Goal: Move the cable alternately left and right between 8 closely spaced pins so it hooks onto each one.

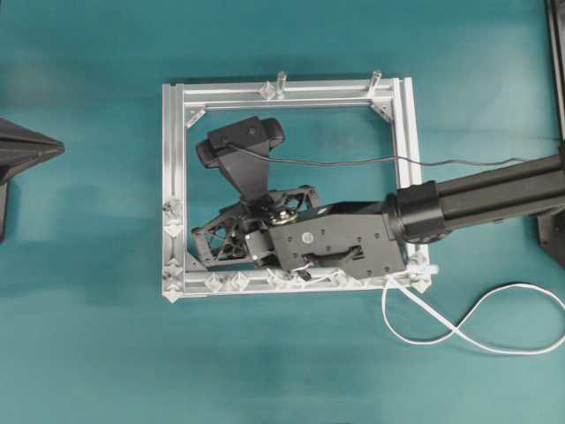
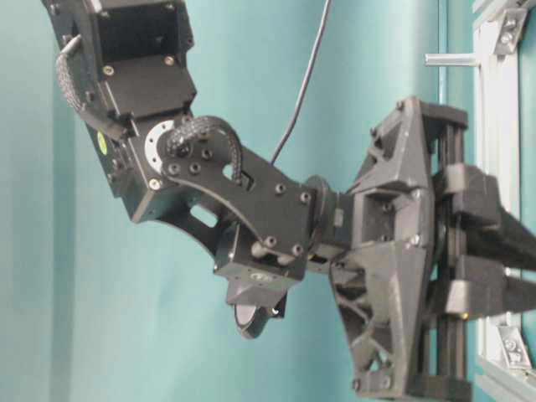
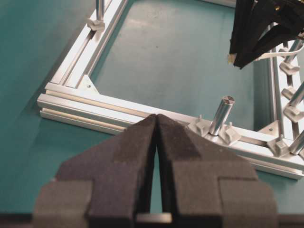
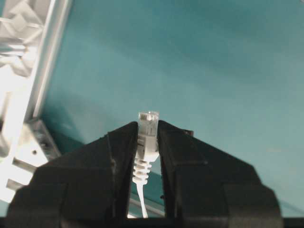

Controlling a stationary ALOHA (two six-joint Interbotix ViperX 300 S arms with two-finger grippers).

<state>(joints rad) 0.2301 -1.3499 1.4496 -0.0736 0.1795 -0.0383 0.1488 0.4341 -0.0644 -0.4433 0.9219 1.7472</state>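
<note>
The cable (image 1: 459, 331) lies in white loops on the table at the lower right and runs up to the frame's bottom right corner, where it passes under the right arm. Its plug (image 4: 148, 124) sticks out between the fingers of my right gripper (image 4: 148, 130), which is shut on it. That gripper (image 1: 212, 243) hangs tilted downward inside the frame, near the lower left corner. Pins (image 1: 225, 282) stand in pairs along the bottom rail and the left rail (image 1: 172, 219). My left gripper (image 3: 156, 117) is shut and holds nothing, left of the frame (image 1: 53, 146).
The square aluminium frame (image 1: 402, 132) lies on the teal table. Two upright silver posts (image 1: 281, 81) stand on its top rail. A black camera and its wire (image 1: 353, 162) sit over the frame's inside. In the left wrist view a post (image 3: 221, 114) stands between two studs.
</note>
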